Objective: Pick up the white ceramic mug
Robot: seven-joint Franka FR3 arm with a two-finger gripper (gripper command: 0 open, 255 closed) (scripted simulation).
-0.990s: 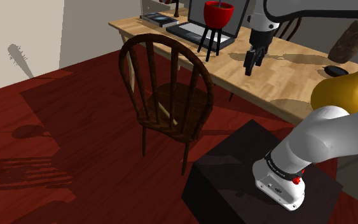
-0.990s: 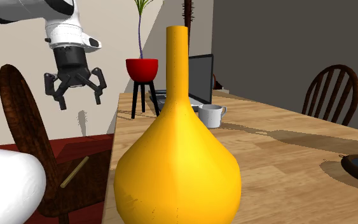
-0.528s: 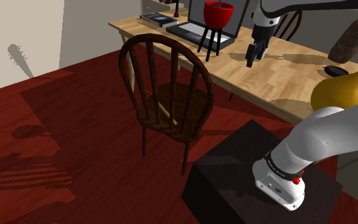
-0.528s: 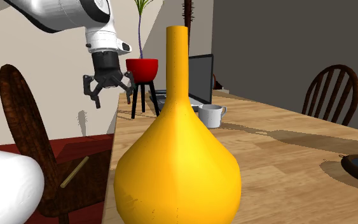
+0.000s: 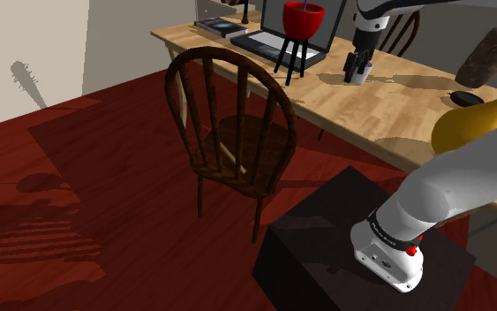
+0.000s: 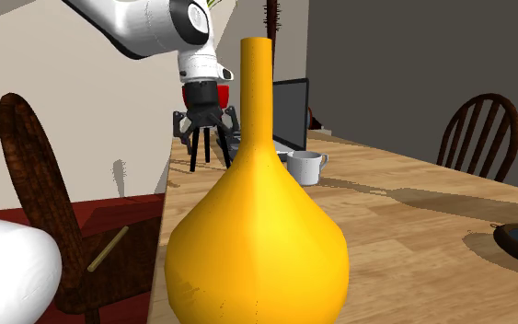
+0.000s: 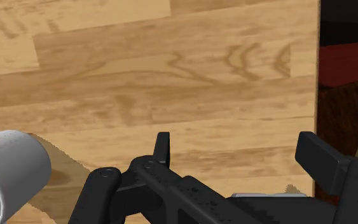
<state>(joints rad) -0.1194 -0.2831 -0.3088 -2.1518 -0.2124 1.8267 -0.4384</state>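
Over the pale wooden desk the black two-finger gripper is held wide; the white round mug is seen untouched at its four o'clock.

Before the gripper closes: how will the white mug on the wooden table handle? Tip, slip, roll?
The squat white mug stands upright on the wooden table, so a nudge likely slides it rather than tips it. Its smooth round wall may slip in the open black gripper. Clipping its side handle could spin it.
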